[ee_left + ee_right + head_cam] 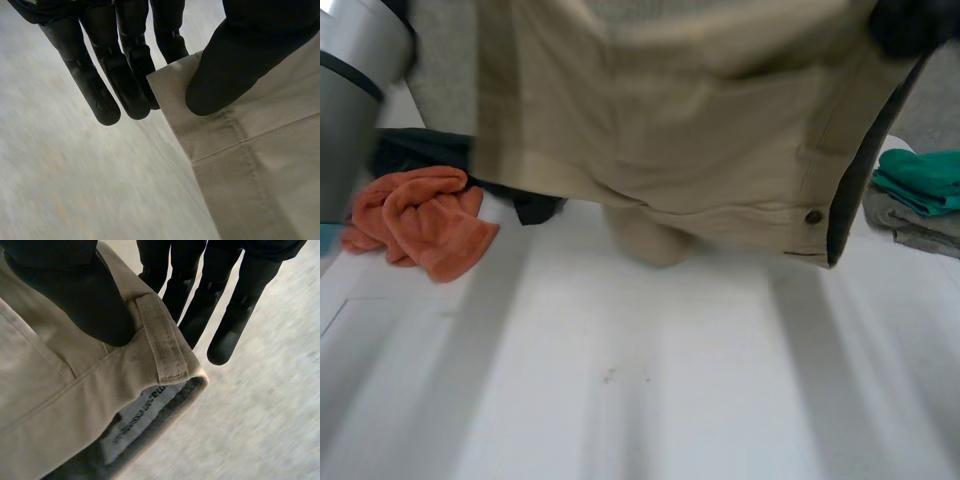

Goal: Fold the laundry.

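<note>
A pair of beige trousers (670, 130) hangs spread above the white table (640, 390), a button (813, 216) at its right edge. My left hand (235, 65) pinches a hemmed corner of the trousers (260, 165) between thumb and straight fingers (100, 90). My right hand (75, 290) pinches the waistband (60, 405) beside a belt loop (162, 340), thumb on the outside, fingers (225, 315) behind; a white label (140, 415) shows inside. In the head view the right hand (910, 25) is at the cloth's upper right corner.
An orange towel (420, 220) lies crumpled at the table's left, with a dark garment (430, 150) behind it. Folded teal cloth (925, 180) rests on grey cloth (910, 225) at the right. My left arm (350, 90) rises at the far left.
</note>
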`<state>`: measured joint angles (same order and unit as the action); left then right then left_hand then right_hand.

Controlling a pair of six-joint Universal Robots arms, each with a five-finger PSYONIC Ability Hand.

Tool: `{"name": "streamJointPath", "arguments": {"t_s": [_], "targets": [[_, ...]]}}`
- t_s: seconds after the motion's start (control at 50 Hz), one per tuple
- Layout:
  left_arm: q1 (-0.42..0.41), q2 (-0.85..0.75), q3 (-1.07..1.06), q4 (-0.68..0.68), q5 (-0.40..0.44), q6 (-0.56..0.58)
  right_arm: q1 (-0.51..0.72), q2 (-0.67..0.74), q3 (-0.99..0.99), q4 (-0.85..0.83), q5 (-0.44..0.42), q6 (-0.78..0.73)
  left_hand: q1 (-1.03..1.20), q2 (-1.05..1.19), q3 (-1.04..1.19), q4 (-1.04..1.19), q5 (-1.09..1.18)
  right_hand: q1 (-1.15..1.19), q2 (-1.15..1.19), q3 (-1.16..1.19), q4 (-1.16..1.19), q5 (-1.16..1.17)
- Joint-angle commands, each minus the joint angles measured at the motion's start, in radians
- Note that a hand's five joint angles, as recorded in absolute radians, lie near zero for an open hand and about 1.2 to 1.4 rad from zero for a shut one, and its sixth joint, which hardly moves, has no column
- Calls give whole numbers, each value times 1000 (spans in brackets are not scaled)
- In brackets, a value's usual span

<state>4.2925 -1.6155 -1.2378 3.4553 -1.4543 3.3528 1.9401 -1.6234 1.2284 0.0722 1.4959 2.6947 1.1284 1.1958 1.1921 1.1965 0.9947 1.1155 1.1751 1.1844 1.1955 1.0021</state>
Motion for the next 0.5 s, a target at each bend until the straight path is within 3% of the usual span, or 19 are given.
{"name": "streamJointPath", "arguments": {"t_s": [0.02,0.14,0.22,0.34,0.5], "targets": [[15,187,18,1,-12,-53,0,-55,-155,51,7,5,268,200,204,200,227,281,221,212,201,220],[15,175,29,-5,-8,-52,0,-47,-147,73,7,11,268,200,204,200,227,281,221,212,201,220],[16,70,27,-5,-6,-47,-4,63,-109,69,1,51,268,200,204,200,227,281,221,212,201,220],[20,-205,89,-2,-11,-29,-6,262,-96,35,9,111,268,200,204,200,227,281,221,212,201,220],[58,-595,305,-4,-17,80,0,549,-136,-205,138,106,268,200,204,200,227,281,221,212,201,220]]}}
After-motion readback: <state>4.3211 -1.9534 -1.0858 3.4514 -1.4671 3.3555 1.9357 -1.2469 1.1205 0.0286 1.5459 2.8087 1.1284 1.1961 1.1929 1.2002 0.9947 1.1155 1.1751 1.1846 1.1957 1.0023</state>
